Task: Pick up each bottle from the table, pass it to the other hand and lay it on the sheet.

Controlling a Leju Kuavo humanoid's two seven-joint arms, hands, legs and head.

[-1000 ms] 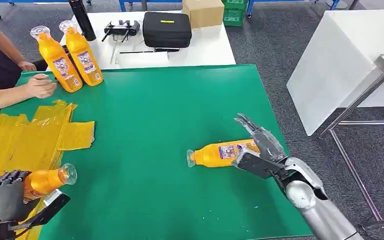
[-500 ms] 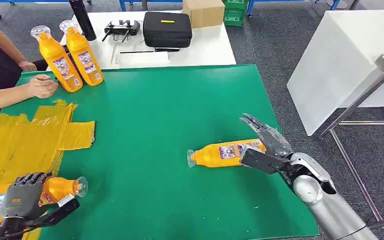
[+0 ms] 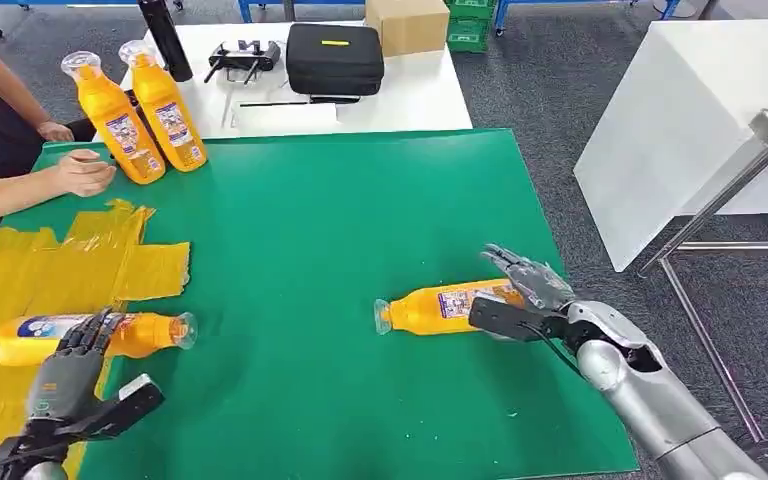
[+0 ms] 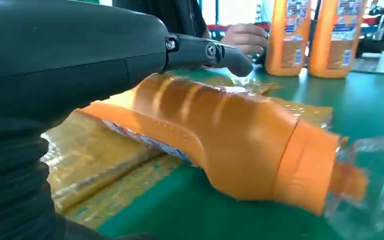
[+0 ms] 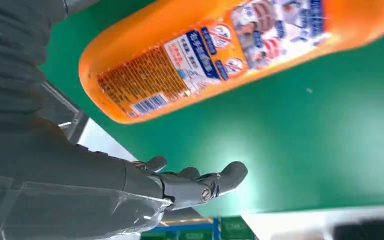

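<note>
Orange plastic, smooth and likely slippery: the bottle lies mid-worktop beside the spread, empty right robot hand. Grip its labelled waist. The left robot hand is spread too.

The clear cap is blurred and cut off by the edge.

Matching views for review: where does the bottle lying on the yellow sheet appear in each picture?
Head view: bottle on the sheet, lower left, just beyond the left hand.
Left wrist view: same bottle, large, centre, clear cap toward the right edge.
Right wrist view: not in it.
Shared landmark: two upright bottles.
</note>
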